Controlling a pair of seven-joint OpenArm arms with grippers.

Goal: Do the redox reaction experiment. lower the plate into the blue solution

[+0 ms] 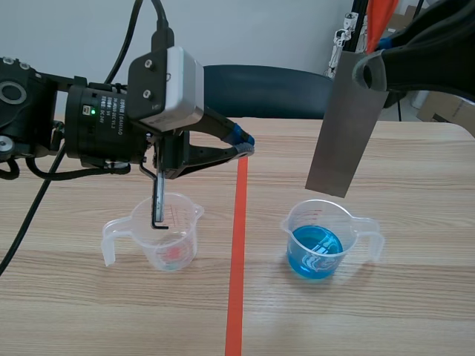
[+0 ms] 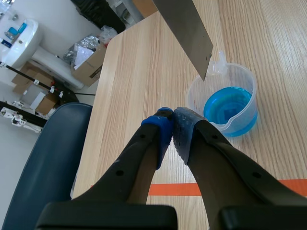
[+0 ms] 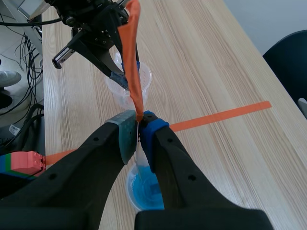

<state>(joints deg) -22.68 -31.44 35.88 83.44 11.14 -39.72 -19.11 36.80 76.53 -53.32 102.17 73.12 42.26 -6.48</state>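
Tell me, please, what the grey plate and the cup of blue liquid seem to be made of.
The plate looks like bare metal, matte grey: thin, flat, straight-edged. The cup is probably clear plastic, slightly glossy: see-through wall, moulded handle and spout.

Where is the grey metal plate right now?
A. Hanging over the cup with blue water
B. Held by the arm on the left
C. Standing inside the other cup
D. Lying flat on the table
A: the plate hangs from the right gripper, with its bottom edge over the cup and not dipped in the blue water.
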